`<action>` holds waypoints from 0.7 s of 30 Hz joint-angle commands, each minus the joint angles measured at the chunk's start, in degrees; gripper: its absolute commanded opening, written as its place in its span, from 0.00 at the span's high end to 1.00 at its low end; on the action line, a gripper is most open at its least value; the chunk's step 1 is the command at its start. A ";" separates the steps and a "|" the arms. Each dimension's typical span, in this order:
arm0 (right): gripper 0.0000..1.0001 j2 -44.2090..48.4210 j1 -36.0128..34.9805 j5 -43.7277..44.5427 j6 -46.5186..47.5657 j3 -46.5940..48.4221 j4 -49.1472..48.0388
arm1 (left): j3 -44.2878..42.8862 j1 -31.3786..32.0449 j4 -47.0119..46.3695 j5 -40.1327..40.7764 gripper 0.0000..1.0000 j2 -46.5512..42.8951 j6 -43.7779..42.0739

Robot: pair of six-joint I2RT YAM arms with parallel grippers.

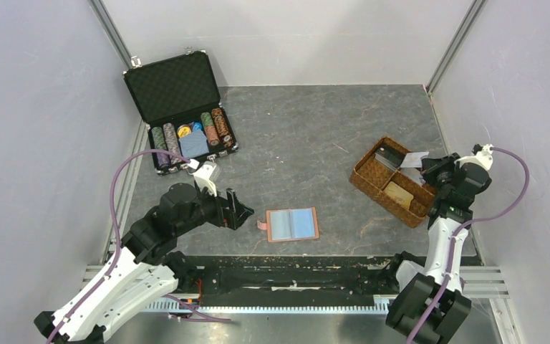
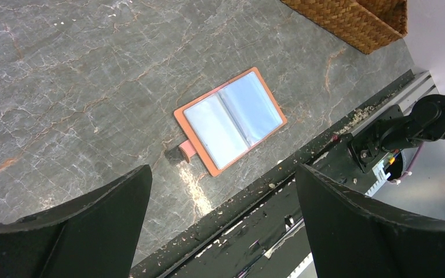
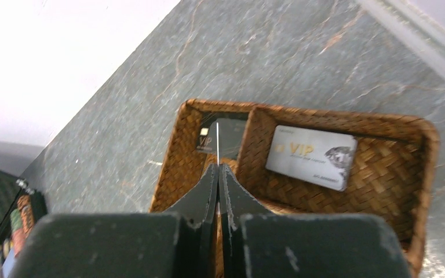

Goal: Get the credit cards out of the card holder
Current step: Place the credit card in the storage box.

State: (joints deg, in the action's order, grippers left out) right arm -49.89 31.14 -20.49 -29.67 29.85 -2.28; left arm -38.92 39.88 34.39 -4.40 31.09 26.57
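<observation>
The card holder [image 1: 292,224] lies open and flat on the table near the front edge, pale blue sleeves up, its snap tab [image 2: 184,152] pointing left. My left gripper [image 1: 242,209] hovers just left of it, open and holding nothing; in the left wrist view the card holder [image 2: 230,120] sits ahead of the left gripper [image 2: 223,171]. My right gripper [image 3: 219,165] is shut on a thin white credit card [image 3: 217,142], seen edge-on, above the woven tray [image 3: 174,156]. A dark grey card [image 3: 232,136] and a white VIP card [image 3: 312,156] lie in the tray.
The brown woven divided tray [image 1: 364,178] stands at the right, with a tan card [image 1: 399,195] in its near compartment. An open black chip case [image 1: 179,107] with striped chips sits at the back left. A black rail [image 1: 293,269] runs along the table's front edge.
</observation>
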 commanded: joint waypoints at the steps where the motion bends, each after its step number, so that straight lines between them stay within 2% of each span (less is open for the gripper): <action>1: 1.00 -0.72 2.59 2.33 2.41 0.13 -4.29 | 0.16 -0.06 -0.88 0.08 0.00 0.56 -3.01; 21: 1.00 -6.99 6.84 -2.84 0.42 -9.57 -21.72 | 0.57 -0.06 -1.26 0.05 0.00 -2.01 -2.51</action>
State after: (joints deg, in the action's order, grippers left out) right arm -56.49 37.39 -22.04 -28.73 22.06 -16.21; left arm -38.68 39.88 34.28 -4.89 29.85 26.52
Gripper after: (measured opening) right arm 0.006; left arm 0.995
